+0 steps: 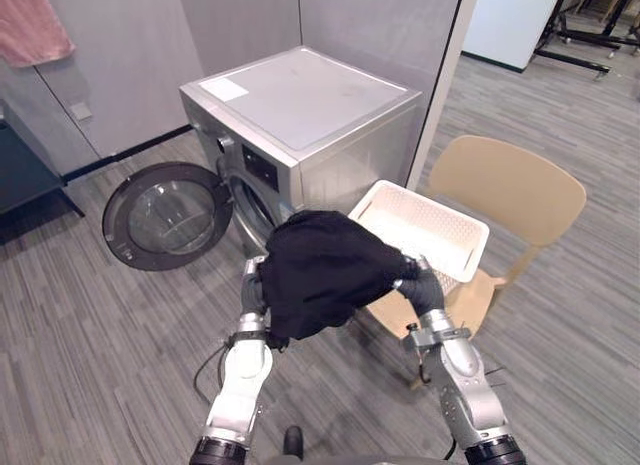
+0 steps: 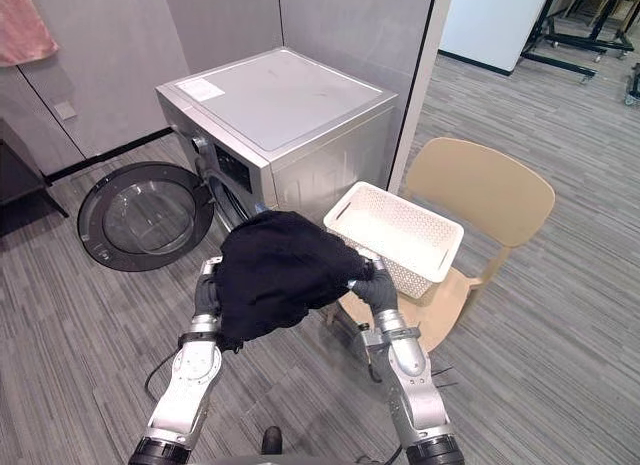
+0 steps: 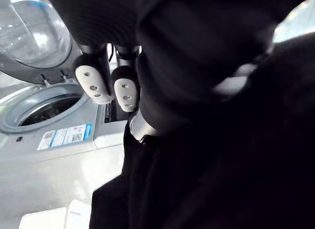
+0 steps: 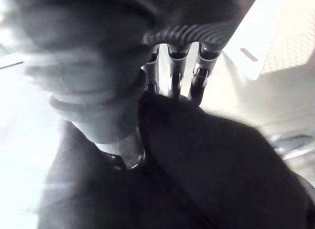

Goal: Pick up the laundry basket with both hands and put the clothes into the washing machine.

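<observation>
We hold the black garment up between both hands, near the front of the washing machine. The right hand is letting go of the cloth's right edge, thumb and fingers spread apart, as its wrist view shows. The left hand sits under the left side with cloth draped over it; its fingers are closed on the fabric.

The laundry basket rests on the chair to our right and looks empty. The machine's door hangs wide open to the left, and the drum opening lies just beyond the bundle.

We judge the step to be feeding this garment into the drum. To do it well, we should:
- lower the left hand steadily, so the cloth stays bunched
- aim the bundle at the middle of the opening, below where it hangs now
- watch the loose tail under the left hand, which could catch on the rim or the door
- push the cloth well inside before the left hand lets go too, so nothing spills onto the floor
</observation>
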Robot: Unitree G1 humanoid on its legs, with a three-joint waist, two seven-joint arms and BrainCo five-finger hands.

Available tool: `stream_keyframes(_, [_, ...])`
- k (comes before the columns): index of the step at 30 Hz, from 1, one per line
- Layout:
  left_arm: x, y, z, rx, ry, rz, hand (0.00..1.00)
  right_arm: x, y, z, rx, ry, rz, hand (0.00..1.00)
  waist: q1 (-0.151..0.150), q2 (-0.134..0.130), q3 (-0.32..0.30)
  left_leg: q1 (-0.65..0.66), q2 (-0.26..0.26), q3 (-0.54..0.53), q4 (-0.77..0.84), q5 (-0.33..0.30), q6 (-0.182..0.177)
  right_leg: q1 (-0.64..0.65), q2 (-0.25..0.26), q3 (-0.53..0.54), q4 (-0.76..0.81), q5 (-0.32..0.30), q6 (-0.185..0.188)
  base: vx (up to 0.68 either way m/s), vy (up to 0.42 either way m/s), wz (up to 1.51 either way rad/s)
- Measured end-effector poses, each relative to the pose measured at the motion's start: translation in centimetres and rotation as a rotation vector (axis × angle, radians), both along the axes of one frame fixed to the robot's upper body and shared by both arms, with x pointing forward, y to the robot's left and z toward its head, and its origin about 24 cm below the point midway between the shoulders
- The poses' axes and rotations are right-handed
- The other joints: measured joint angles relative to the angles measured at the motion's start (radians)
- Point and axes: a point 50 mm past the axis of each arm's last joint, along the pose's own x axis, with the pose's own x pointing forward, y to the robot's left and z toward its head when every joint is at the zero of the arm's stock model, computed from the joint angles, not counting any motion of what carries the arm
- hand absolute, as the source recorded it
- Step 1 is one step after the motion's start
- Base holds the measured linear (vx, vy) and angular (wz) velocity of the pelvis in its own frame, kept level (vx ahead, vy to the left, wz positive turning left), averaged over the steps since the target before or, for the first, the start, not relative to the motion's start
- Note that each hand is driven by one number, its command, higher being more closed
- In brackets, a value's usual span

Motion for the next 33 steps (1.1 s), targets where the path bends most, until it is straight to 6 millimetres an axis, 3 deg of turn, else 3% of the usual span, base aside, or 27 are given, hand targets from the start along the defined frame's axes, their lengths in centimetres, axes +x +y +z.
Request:
stream_keyframes(4, [-1.1, 1.9, -1.1, -0.039, 0.045, 0.084, 1.0, -1.3, -3.4, -1.3, -0.011, 0.063, -0.171, 0.0, 0.0, 0.0, 0.0, 0.0, 0.001, -0.003, -0.001, 0.0, 0.0, -0.002, 0.0, 0.0, 0.008, -0.008, 0.002, 0.0, -0.002, 0.01])
stream_keyframes(7, [-2.2, 2.8, -2.6, -0.061, 0.113, 0.128, 1.0, -2.6, -5.3, -4.1, -0.021, 0.195, -0.25, 0.0, -0.001, 0.0, 0.0, -0.008, 0.003, -0.003, -0.001, 0.0, 0.0, -0.016, 0.0, 0.002, 0.017, -0.013, -0.002, 0.0, 0.0, 0.0])
stream_keyframes(12, [-3.0, 3.9, -3.4, -0.153, 0.132, 0.183, 1.0, -6.0, -7.2, -11.5, -0.049, 0.577, -0.313, 0.0, 0.008, -0.012, 0.007, -0.036, -0.006, -0.026, -0.001, 0.001, -0.002, -0.071, -0.03, -0.012, 0.14, -0.084, 0.004, 0.0, -0.035, 0.13])
stream_keyframes(14, [-2.8, 3.7, -3.3, -0.187, 0.122, 0.176, 1.0, -7.9, -7.8, -14.1, -0.074, 0.732, -0.327, 0.0, 0.007, -0.031, 0.021, -0.055, -0.026, -0.063, 0.005, 0.018, -0.006, -0.094, -0.067, -0.06, 0.218, -0.129, -0.001, 0.0, -0.053, 0.83])
stream_keyframes(16, [-2.7, 3.2, -3.4, -0.209, 0.124, 0.156, 1.0, -10.0, -8.0, -16.4, -0.078, 0.883, -0.356, 0.0, 0.007, -0.053, 0.035, -0.092, -0.042, -0.091, 0.005, 0.018, 0.023, -0.106, -0.111, -0.141, 0.26, -0.171, 0.004, -0.01, -0.063, 1.26])
stream_keyframes(17, [-2.7, 2.8, -3.5, -0.22, 0.131, 0.135, 1.0, -11.3, -7.8, -17.7, -0.091, 0.976, -0.359, 0.0, 0.005, -0.069, 0.04, -0.113, -0.041, -0.014, 0.002, -0.031, 0.097, -0.097, -0.133, -0.21, 0.247, -0.167, -0.006, 0.07, 0.008, 1.77])
stream_keyframes(18, [-2.2, 2.0, -3.3, -0.233, 0.121, 0.106, 1.0, -12.5, -7.7, -18.6, -0.104, 1.055, -0.356, 0.0, -0.005, -0.084, 0.063, -0.14, -0.033, 0.181, 0.036, -0.047, 0.118, -0.076, -0.167, -0.29, 0.233, -0.156, -0.006, 0.07, 0.024, 1.64])
stream_keyframes(19, [-2.2, 1.9, -3.3, -0.236, 0.119, 0.102, 1.0, -12.7, -7.7, -18.8, -0.108, 1.069, -0.355, 0.0, -0.004, -0.084, 0.07, -0.143, -0.03, 0.229, 0.045, -0.047, 0.118, -0.071, -0.174, -0.304, 0.233, -0.155, -0.008, 0.16, 0.116, 1.51])
stream_keyframes(20, [-2.1, 1.3, -3.4, -0.25, 0.123, 0.09, 1.0, -13.4, -7.6, -19.3, -0.119, 1.116, -0.352, 0.0, 0.0, -0.078, 0.079, -0.141, -0.017, 0.376, 0.067, -0.045, 0.119, -0.064, -0.185, -0.334, 0.242, -0.154, -0.007, 0.14, 0.115, 0.76])
stream_keyframes(21, [-2.1, 1.2, -3.5, -0.256, 0.128, 0.089, 1.0, -13.6, -7.5, -19.5, -0.118, 1.133, -0.349, 0.0, 0.001, -0.074, 0.081, -0.127, -0.016, 0.413, 0.066, -0.028, 0.115, -0.061, -0.186, -0.334, 0.249, -0.154, -0.006, 0.26, 0.146, 1.02])
stream_keyframes(22, [-2.1, 1.1, -3.6, -0.257, 0.133, 0.088, 1.0, -13.3, -7.2, -19.7, -0.115, 1.146, -0.337, 0.0, -0.005, -0.057, 0.095, -0.098, -0.017, 0.399, 0.054, 0.034, 0.091, -0.029, -0.183, -0.333, 0.246, -0.156, -0.003, 0.21, 0.067, 0.83])
stream_keyframes(24, [-2.2, 1.3, -4.0, -0.249, 0.15, 0.081, 1.0, -12.9, -5.9, -20.1, -0.11, 1.16, -0.305, 0.0, 0.0, -0.074, 0.104, -0.082, -0.03, 0.375, 0.054, 0.026, 0.087, 0.018, -0.181, -0.328, 0.19, -0.134, 0.033, 0.13, 0.027, 0.54])
stream_keyframes(26, [-2.7, 1.5, -4.3, -0.248, 0.167, 0.084, 1.0, -12.3, -4.8, -20.1, -0.094, 1.152, -0.281, 0.0, 0.024, -0.094, 0.111, -0.085, -0.048, 0.377, 0.095, -0.024, 0.095, 0.046, -0.193, -0.326, 0.159, -0.123, 0.058, 0.12, 0.077, 0.1])
stream_keyframes(28, [-3.4, 1.6, -4.7, -0.249, 0.189, 0.094, 1.0, -12.3, -4.6, -20.2, -0.095, 1.159, -0.273, 0.0, 0.031, -0.102, 0.12, -0.099, -0.059, 0.377, 0.174, -0.115, 0.099, 0.052, -0.231, -0.324, 0.206, -0.126, 0.064, 0.15, 0.152, 0.05])
stream_keyframes(29, [-3.7, 1.5, -4.8, -0.257, 0.197, 0.098, 1.0, -12.4, -4.5, -20.1, -0.097, 1.159, -0.271, 0.0, 0.032, -0.1, 0.134, -0.099, -0.059, 0.372, 0.23, -0.167, 0.1, 0.042, -0.269, -0.293, 0.307, -0.122, 0.048, 0.12, 0.188, 0.19])
stream_keyframes(30, [-3.9, 1.5, -4.5, -0.255, 0.192, 0.099, 1.0, -12.7, -4.3, -20.0, -0.09, 1.153, -0.271, 0.0, 0.024, -0.102, 0.14, -0.094, -0.059, 0.355, 0.275, -0.208, 0.107, -0.002, -0.301, -0.196, 0.453, -0.097, -0.021, 0.11, 0.172, 0.27])
stream_keyframes(31, [-3.9, 1.5, -4.1, -0.252, 0.176, 0.096, 1.0, -12.9, -4.1, -20.0, -0.09, 1.15, -0.267, 0.0, 0.021, -0.105, 0.144, -0.084, -0.059, 0.346, 0.29, -0.223, 0.111, -0.032, -0.306, -0.129, 0.528, -0.069, -0.064, 0.2, 0.172, 0.43])
stream_keyframes(32, [-3.5, 1.5, -2.9, -0.247, 0.124, 0.087, 1.0, -13.2, -3.5, -20.1, -0.085, 1.152, -0.252, 0.0, 0.017, -0.104, 0.16, -0.06, -0.06, 0.317, 0.299, -0.243, 0.113, -0.116, -0.298, 0.02, 0.673, -0.029, -0.058, 0.25, 0.112, 0.56])
stream_keyframes(33, [-3.0, 1.6, -1.8, -0.227, 0.077, 0.067, 1.0, -13.5, -2.9, -20.3, -0.074, 1.163, -0.241, 0.0, 0.009, -0.117, 0.161, -0.053, -0.058, 0.29, 0.29, -0.247, 0.112, -0.192, -0.252, 0.102, 0.775, -0.078, 0.001, 0.26, 0.08, 0.56])
